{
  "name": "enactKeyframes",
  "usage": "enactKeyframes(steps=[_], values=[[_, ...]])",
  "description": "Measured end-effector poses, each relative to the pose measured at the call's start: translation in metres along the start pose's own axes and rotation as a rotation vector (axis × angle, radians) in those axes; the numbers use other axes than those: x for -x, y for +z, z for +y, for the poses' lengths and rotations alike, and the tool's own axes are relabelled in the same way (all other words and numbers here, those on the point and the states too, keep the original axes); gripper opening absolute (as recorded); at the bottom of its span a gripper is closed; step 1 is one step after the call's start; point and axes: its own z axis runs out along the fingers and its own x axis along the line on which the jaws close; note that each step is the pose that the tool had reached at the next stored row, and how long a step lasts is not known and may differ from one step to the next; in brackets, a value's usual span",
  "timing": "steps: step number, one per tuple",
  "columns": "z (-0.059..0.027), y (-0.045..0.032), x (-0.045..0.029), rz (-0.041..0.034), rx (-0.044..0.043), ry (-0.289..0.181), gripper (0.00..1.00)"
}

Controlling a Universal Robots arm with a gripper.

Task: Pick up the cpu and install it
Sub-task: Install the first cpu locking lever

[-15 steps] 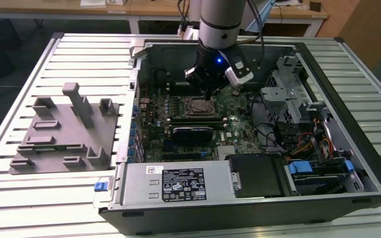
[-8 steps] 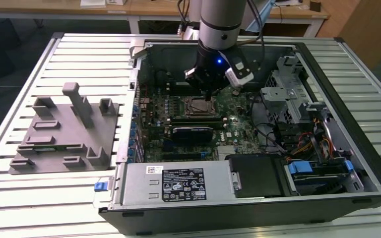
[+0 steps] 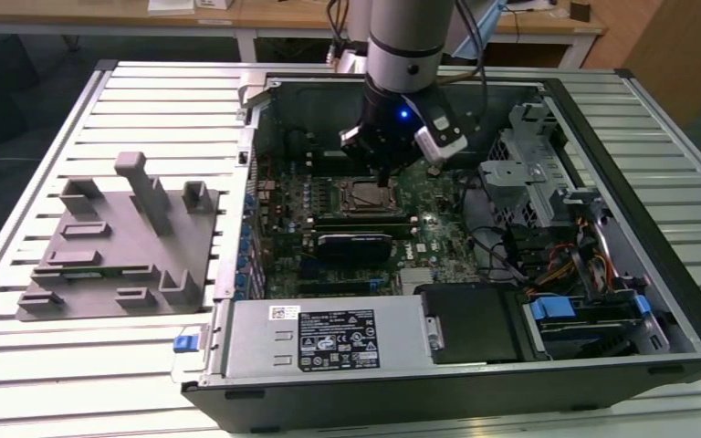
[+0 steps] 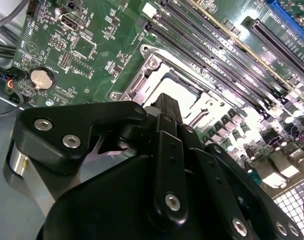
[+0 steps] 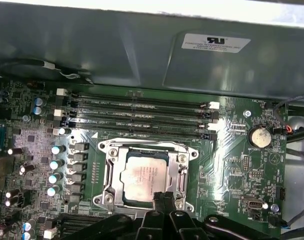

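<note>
The cpu (image 5: 142, 177), a silvery square chip, lies flat inside the metal socket frame (image 5: 109, 175) on the green motherboard (image 5: 232, 165). In the exterior view the cpu (image 3: 367, 193) sits in the middle of the open computer case (image 3: 594, 119). My gripper (image 5: 162, 198) hangs just above the edge of the socket frame (image 4: 153, 62), with its black fingers (image 4: 168, 115) pressed together and nothing between them. In the exterior view my gripper (image 3: 383, 179) points straight down at the socket.
Several memory slots (image 5: 137, 115) run beside the socket. A black rectangular block (image 3: 353, 248), a power supply (image 3: 326, 338) and drive bays with cables (image 3: 570, 265) fill the case. A grey moulded fixture (image 3: 120, 246) lies on the slatted table (image 3: 34, 365) at the exterior view's left.
</note>
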Motion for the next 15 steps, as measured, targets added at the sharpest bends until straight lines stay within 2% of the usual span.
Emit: enactKeyframes(steps=[15], values=[[-0.0119, -0.0003, -0.0008, 0.0, 0.0, 0.0, 0.11]])
